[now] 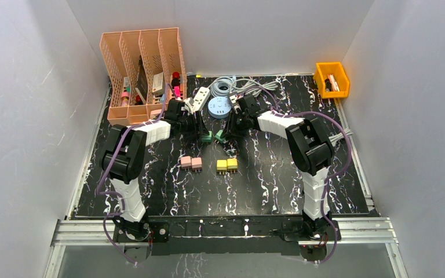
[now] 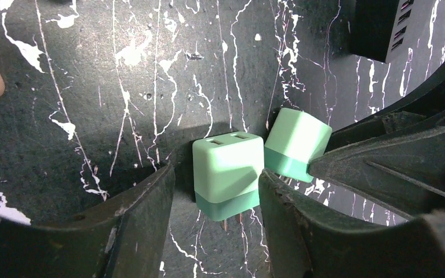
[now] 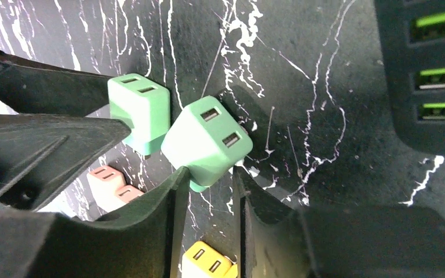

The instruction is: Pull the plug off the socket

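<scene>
Green plug (image 2: 229, 174) sits toward the far middle of the desk (image 1: 278, 185), between your left fingers (image 2: 139, 226); two prongs show bare under its darker lower band; one finger touches the side of this green plug, while a thin dark gap runs along the other finger, so you cannot tell whether the hold is firm. Your right fingers (image 3: 171, 226) stand narrow at the pale upper body of the green socket cube (image 3: 205, 142), which tilts with its two slots facing up; the two green pieces lie corner to corner, just beside each other, and whether they touch is unclear. Nearer to you on the desk rest a pink pair (image 1: 191, 163) and a yellow pair (image 1: 226, 165), side by side; behind the green pieces lies a round pale-blue power strip (image 1: 219, 108) beside its coiled cable.
</scene>
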Available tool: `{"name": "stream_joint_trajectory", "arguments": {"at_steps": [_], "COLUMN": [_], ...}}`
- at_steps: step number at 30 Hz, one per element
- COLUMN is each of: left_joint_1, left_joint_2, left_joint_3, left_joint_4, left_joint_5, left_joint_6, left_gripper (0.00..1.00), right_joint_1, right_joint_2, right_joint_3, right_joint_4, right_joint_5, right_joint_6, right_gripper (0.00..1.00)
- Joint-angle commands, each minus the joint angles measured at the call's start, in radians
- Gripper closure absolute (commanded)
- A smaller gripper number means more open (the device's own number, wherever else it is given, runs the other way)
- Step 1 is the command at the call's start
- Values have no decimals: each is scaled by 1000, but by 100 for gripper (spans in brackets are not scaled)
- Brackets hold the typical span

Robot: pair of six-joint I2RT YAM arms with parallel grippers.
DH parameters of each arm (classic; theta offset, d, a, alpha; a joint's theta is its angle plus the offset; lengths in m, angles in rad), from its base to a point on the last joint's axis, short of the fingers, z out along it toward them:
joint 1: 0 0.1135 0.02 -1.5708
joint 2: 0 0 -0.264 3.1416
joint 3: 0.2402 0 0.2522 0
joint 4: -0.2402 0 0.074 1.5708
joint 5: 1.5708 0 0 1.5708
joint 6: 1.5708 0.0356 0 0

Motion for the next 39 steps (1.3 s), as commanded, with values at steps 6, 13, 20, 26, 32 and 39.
{"name": "stream_joint_trajectory", "arguments": {"at_steps": [6,13,20,26,32,39], "left_joint_1": [-11,-6,28,50,50,49], "left_joint_2": [-6,-35,-72,-94,-97,-38], "left_joint_3": [28,14,-22,-29,-36,-3], "left_joint_4": [-75,-119,-154,-165,-45,38], "left_joint_5": [-23,-62,-61,-54,97,263], "left_joint_6": [66,104,125,131,89,50], "left_gripper": [52,52,52,52,47,46], "right_joint_1": [-8,-42,-63,-64,-64,-64], "right_joint_2": [19,-8,-43,-76,-81,-79], "right_joint_3": [-5,-28,-54,-95,-98,-82], "right_joint_4": [34,12,-42,-54,-56,-54], "right_joint_5": [14,16,31,28,23,8], "right_joint_6": [-23,-67,-136,-160,-173,-173], "right_gripper": [71,73,74,74,74,74]}}
